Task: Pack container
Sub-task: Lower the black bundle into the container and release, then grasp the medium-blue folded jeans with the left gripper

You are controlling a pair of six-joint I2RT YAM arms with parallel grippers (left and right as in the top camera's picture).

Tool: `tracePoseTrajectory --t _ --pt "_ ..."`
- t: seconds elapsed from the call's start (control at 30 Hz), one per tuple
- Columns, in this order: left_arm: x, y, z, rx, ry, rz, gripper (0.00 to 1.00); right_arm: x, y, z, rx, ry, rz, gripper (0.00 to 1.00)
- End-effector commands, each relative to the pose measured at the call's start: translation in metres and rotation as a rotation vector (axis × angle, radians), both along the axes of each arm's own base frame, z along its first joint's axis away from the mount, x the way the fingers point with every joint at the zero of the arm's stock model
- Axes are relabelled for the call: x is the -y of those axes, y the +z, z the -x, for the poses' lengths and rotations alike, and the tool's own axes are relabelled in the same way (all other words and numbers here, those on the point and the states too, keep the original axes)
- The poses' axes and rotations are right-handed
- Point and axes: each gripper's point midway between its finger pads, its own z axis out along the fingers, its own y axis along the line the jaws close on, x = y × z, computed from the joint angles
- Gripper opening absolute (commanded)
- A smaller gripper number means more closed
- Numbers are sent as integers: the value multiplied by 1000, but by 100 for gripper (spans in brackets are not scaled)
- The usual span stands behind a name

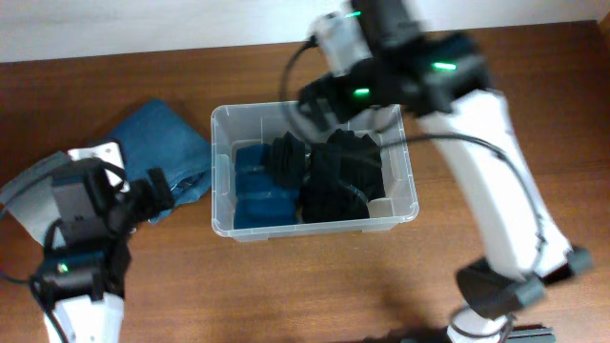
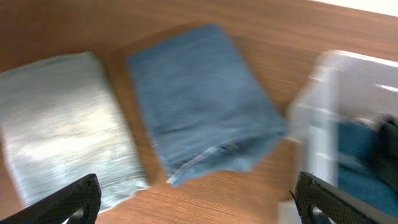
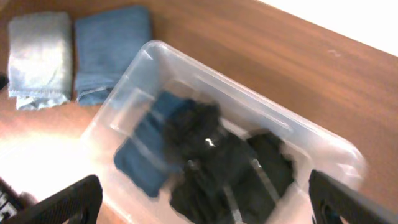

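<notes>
The clear plastic container [image 1: 221,171] stands mid-table. It holds a folded dark blue cloth [image 1: 255,191] on its left and black garments [image 1: 338,176] in the middle and right. It also shows in the right wrist view [image 3: 152,53] and, blurred, in the left wrist view [image 2: 323,106]. My right gripper [image 1: 324,97] hangs open and empty above the container's back edge [image 3: 205,205]. My left gripper [image 1: 157,191] is open and empty left of the container, over the near edge of a folded blue denim cloth [image 1: 157,143].
A folded light grey cloth [image 2: 59,124] lies beside the blue denim cloth, partly under my left arm in the overhead view [image 1: 29,181]. Both cloths show in the right wrist view, grey [image 3: 37,53] and blue [image 3: 112,46]. The right arm crosses the table's right side.
</notes>
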Motion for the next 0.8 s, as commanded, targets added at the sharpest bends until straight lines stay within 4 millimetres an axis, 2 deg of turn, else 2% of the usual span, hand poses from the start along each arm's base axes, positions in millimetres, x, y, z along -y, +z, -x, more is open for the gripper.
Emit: tracePoseTrajectory --t 0.0,0.13,0.17,0.3,0.53,0.6,0.7,0.77 --pt "-45 -6 -26 -41 100 81 99 54 -6 0 -58 -120 44 99" --pt "-85 -21 -61 -100 149 187 99 97 -22 7 -165 -219 70 99" --pt "-93 -34 -80 -127 131 232 99 110 -26 6 -186 -256 70 98" --pt "-99 -77 -112 -215 81 283 99 125 -26 4 -192 -294 69 99" --pt "-88 -169 -122 -378 49 429 99 126 -27 3 -193 -295 71 98" --pt "-88 -187 -121 -410 53 443 99 126 -27 3 -193 -296 73 99" --pt "-86 -203 -124 -430 49 453 99 126 -27 3 -193 -296 74 99" --pt "-77 -214 -127 -438 25 484 99 126 -27 3 -193 -296 73 99"
